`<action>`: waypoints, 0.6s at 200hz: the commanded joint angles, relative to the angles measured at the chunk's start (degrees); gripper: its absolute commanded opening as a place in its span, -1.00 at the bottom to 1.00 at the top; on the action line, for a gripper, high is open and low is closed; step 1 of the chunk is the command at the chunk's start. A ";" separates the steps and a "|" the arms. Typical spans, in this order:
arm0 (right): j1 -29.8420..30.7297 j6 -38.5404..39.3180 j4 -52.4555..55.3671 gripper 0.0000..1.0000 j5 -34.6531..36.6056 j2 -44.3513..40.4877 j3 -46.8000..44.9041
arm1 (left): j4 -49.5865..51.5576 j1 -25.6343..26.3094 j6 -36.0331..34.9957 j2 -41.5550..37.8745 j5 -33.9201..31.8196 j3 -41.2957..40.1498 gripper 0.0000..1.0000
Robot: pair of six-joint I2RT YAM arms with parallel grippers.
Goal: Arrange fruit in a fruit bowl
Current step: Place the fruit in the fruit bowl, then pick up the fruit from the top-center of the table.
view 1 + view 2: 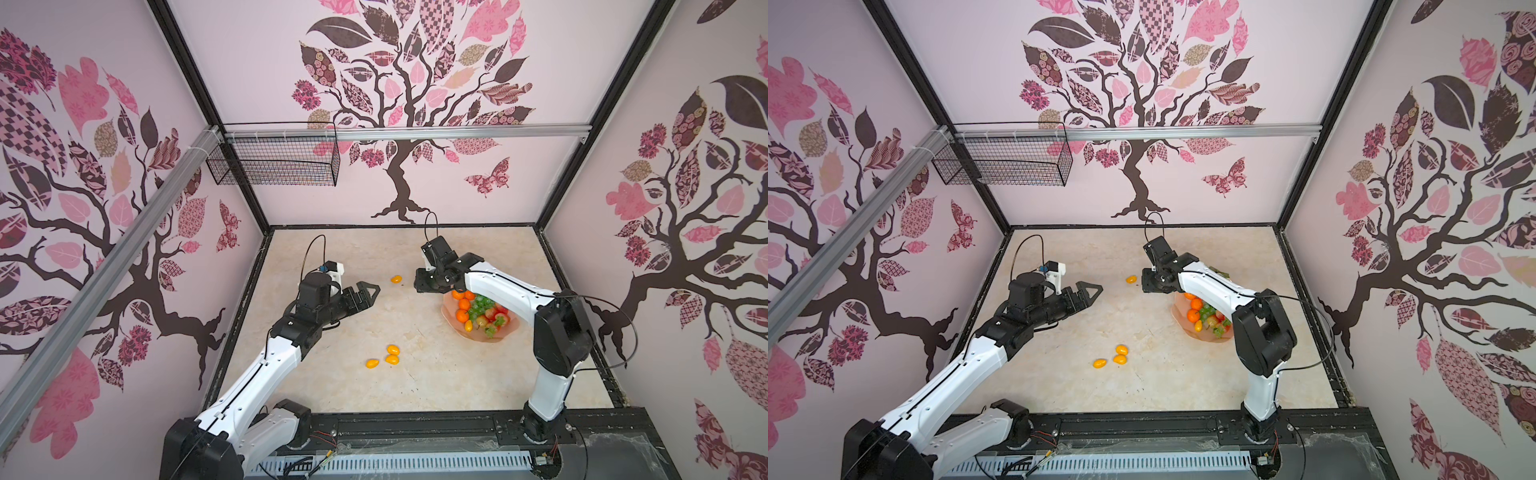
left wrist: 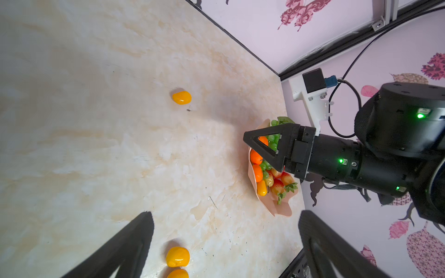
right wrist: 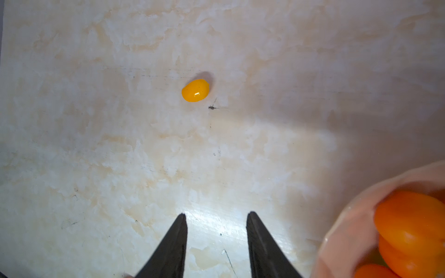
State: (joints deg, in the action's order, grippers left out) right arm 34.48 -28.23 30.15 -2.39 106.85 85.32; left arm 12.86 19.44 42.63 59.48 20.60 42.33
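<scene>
1. Where the pale marbled surface (image 1: 415, 386) spreads between the tree-patterned walls, both arms reach in from the near edge.
2. The left arm (image 1: 270, 357) stretches toward the middle, and the left jaws stand wide apart (its wrist view shows nothing gripped).
3. The right arm (image 1: 507, 286) bends over the bowl. The right jaws are parted with nothing between them, hanging beside the bowl's far rim.
4. The fruit bowl (image 1: 494, 337) sits on the right side of the surface, partly under the right arm.
5. In it lie tangerines (image 1: 462, 316), a green grape bunch (image 1: 480, 305), strawberries (image 1: 500, 319) and one yellow oval (image 1: 468, 326).
6. Three loose ovals (image 1: 392, 359) cluster toward the front, and a fourth oval (image 1: 396, 279) lies alone near the right jaws.
</scene>
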 commanded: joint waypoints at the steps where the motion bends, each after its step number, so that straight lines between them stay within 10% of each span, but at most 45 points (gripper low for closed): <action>1: 0.54 -3.32 0.56 -0.12 -0.17 5.13 4.82 | -0.12 -2.54 0.35 -0.41 2.84 -1.30 0.96; 120: 2.43 -3.94 15.00 -0.13 5.59 29.16 35.20 | -1.97 -18.40 1.60 4.04 13.14 -0.84 0.96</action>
State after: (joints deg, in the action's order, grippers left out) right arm 36.40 -32.21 37.93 0.25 130.06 113.89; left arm 12.25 2.04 44.27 63.18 30.96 42.28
